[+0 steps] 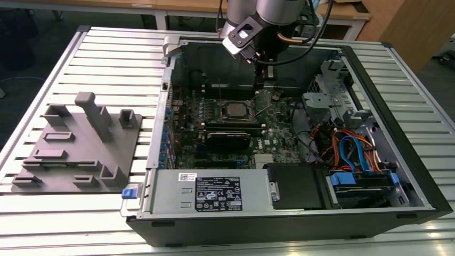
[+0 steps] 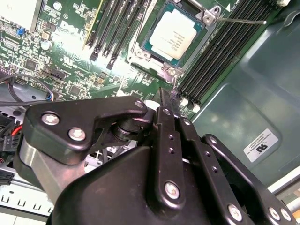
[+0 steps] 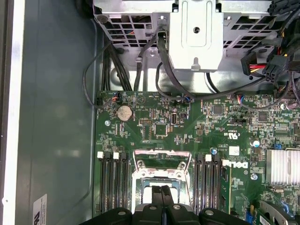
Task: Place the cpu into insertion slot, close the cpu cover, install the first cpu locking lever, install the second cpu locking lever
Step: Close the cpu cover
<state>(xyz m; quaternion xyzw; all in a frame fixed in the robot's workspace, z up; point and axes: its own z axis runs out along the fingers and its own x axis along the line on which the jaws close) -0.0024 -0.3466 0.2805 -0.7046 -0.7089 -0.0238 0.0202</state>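
Cpu (image 2: 174, 33): seated in slot (image 2: 142, 47), cover (image 2: 161, 65) apparently down; gripper (image 1: 261, 81) clenched, empty, at cpu's 1 o'clock in exterior view; lever (image 2: 239, 21) unlatched; lever step judged current, demanding precise tip placement.

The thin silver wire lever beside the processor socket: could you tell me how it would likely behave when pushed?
The thin silver wire lever looks long and very slender, so it would probably flex slightly before pivoting. Its smooth, round metal could let a pushing tool slip off, and it is likely light.
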